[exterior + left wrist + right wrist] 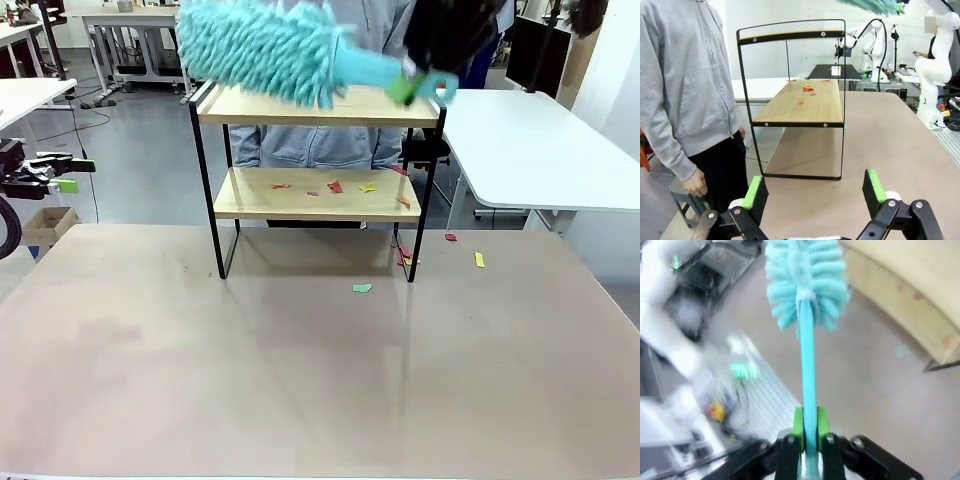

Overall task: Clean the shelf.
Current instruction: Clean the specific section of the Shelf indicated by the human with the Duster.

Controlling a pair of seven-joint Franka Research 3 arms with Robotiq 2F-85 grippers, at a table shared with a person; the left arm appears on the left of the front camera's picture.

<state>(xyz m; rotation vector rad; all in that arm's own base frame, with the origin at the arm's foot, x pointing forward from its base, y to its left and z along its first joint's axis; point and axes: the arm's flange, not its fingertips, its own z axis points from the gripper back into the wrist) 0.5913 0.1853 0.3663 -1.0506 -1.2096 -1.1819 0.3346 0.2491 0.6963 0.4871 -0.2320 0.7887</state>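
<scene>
Room: workshop with white side tables (pixel 540 140) and a grey floor (pixel 140 150) behind the work area.
Table (pixel 300 380): wide beige top, the work surface.
Person (pixel 320 145): stands at 12 o'clock beyond the far edge in a grey hoodie. One hand (pixel 695 182) hangs at the side, apparently keeping out of the sweep.
Shelf (pixel 250 195): stands upright on the table at 12 o'clock from its centre, just in front of the person. It has two light wood boards in a thin black frame with raised side rails. The lower board (pixel 790 107) is littered. The top board looks clean where it is uncovered.
Duster (pixel 270 50): turquoise microfibre head on a matching handle. The head is in the air in front of the shelf toward 10 o'clock and the handle runs out to 3 o'clock. The fibres are clear of the board. The end-of-handle hold probably lets the head reach across while the arm clears the rail.
Right claw (pixel 809 422): pressed together on the duster handle, with a green pad on each side.
Left claw (pixel 815 185): spread wide and empty, at 9 o'clock off the table edge, facing the shelf's end. It is likely parked clear of the sweep.
Scraps (pixel 335 186): red, orange and yellow bits on the lower board. More lie on the table at 6 and 4 o'clock from the shelf.
Progress: duster off the top tier, lower tier apparently not yet done.
</scene>
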